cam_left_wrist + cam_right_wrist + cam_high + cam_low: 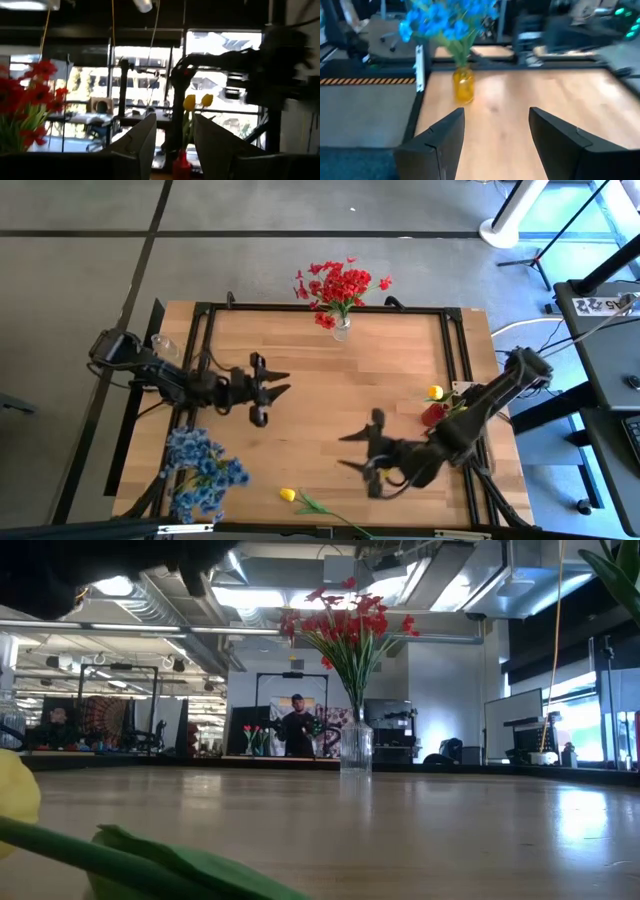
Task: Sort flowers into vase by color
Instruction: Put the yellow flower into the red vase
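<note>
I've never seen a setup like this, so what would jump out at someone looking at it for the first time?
Probably the red flowers, standing in a clear vase at the table's far edge. Next, the blue flowers at the near left corner, in a yellow vase. Both dark arms hang over the wood with the left gripper and right gripper open and empty.

A light wooden table [330,380] with a black metal frame fills the centre of the high view, standing on grey floor. At the upper right of that view stands a white stand base [510,225]. In the low view, a person in dark clothes [297,727] stands at centre, far behind the table.
</note>
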Action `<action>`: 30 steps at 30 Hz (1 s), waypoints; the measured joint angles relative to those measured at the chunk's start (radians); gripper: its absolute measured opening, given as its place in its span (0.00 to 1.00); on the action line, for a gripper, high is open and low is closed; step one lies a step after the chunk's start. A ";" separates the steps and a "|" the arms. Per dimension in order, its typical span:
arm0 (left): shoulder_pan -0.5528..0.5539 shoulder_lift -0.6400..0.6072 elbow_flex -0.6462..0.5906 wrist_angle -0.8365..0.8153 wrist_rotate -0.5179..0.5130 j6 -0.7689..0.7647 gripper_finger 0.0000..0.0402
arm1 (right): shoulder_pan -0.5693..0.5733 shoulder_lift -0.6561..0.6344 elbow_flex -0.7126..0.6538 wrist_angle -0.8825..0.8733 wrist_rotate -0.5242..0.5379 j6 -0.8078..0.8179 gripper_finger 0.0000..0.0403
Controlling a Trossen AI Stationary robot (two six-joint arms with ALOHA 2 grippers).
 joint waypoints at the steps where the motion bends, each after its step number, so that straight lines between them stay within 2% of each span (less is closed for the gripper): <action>1: 0.019 0.000 0.000 -0.023 0.009 -0.019 0.31 | 0.000 0.026 0.000 0.017 -0.015 0.007 0.55; 7: 0.077 0.000 0.000 -0.160 0.085 -0.117 0.31 | 0.001 0.190 0.000 0.160 -0.105 0.048 0.55; 11: 0.072 0.000 0.001 -0.226 0.091 -0.127 0.31 | 0.001 0.288 0.001 0.177 -0.116 0.084 0.55; 16: 0.070 0.000 0.001 -0.275 0.133 -0.173 0.31 | 0.008 0.390 0.000 0.205 -0.178 0.101 0.55; 21: 0.058 0.000 0.001 -0.299 0.139 -0.176 0.31 | 0.040 0.446 0.000 0.131 -0.216 0.116 0.55; 30: 0.056 0.000 0.001 -0.335 0.139 -0.175 0.31 | 0.134 0.488 0.000 -0.001 -0.320 0.277 0.55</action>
